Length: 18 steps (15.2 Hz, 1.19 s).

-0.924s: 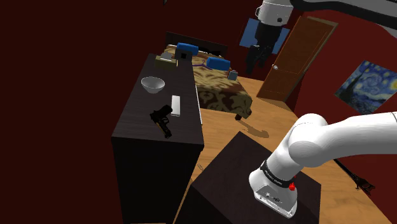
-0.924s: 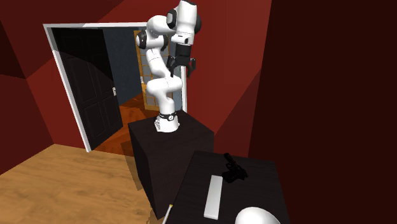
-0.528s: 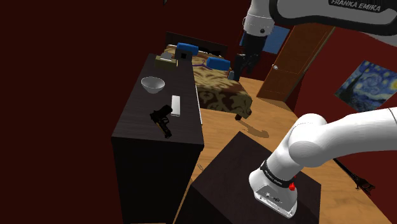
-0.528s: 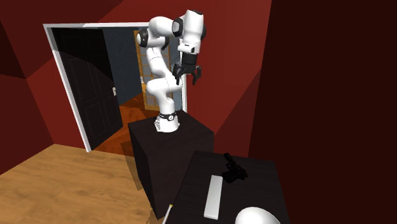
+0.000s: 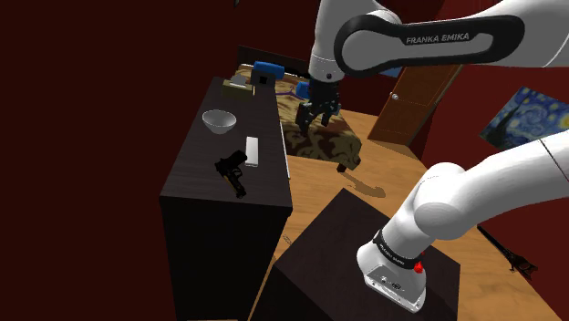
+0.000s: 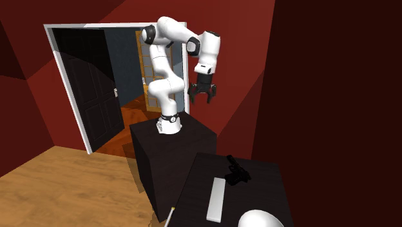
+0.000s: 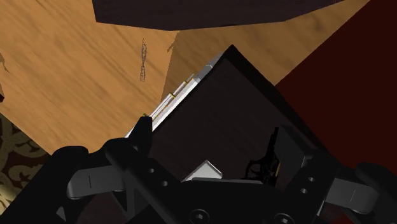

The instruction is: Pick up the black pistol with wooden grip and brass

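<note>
Jaws apart, seemingly empty, well clear of pistol [image 5: 232,171] on dresser [image 5: 202,146].

**Dark table [image 5: 193,169] with four things on top**

Carries a loose row of things along a long, dark top. Toward the near end: a black pistol [image 5: 233,170] lying flat on its side, and just beside it, toward the shoulder view's right, a white flat bar [image 5: 253,151]. Further along: a pale bowl [image 5: 219,120], upright, apart from both. At the far end: a small tan box [image 5: 237,89].
</note>
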Tool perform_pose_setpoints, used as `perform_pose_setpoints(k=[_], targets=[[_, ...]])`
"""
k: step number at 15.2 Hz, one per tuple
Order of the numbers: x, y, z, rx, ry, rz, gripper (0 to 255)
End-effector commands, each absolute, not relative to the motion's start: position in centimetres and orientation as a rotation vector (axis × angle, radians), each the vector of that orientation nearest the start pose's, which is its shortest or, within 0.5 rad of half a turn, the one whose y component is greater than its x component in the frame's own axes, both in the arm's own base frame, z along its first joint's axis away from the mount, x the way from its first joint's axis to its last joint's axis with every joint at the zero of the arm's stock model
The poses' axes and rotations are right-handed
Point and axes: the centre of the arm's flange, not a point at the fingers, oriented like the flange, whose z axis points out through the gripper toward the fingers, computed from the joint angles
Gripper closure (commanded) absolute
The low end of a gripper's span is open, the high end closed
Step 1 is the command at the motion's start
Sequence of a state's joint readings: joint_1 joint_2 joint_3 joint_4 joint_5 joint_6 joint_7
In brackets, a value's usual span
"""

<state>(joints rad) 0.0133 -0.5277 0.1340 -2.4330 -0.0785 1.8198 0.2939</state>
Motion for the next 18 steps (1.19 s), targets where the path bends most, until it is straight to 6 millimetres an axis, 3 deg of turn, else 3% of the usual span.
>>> perform_pose_setpoints(k=[1,18], targets=[[39.0,6.2,46.4,-3.29,0.253,0.091,0],[51.4,13.2,29.0,-3.296,0.37,0.077,0]])
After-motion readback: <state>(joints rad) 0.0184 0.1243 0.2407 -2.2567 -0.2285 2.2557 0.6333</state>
